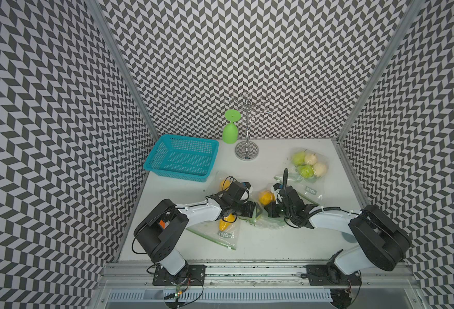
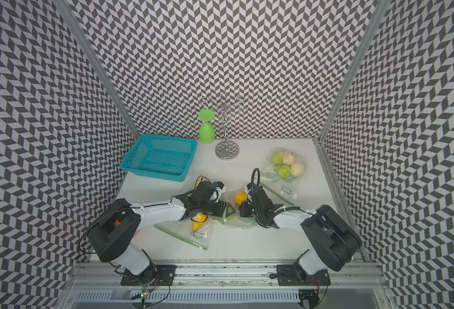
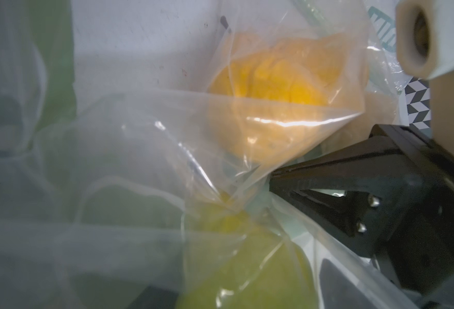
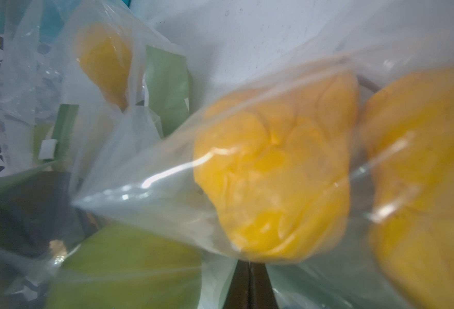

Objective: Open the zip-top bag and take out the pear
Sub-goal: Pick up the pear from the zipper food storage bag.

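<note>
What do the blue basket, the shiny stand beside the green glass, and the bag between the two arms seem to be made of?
The basket is probably moulded plastic, matt; its walls and floor are a grid of small holes. The stand looks like polished metal; its round base mirrors the wall pattern. The bag is thin clear plastic film, glossy; fruit shows through and creases catch bright glints.

Top views: left arm hides most of yellow fruit in near bag, wrists cover mouth of middle bag; left gripper jaw gap unreadable, lost in plastic haze in wrist pic; green pear blurry & cut by frame edge; right gripper just a dark sliver.
</note>
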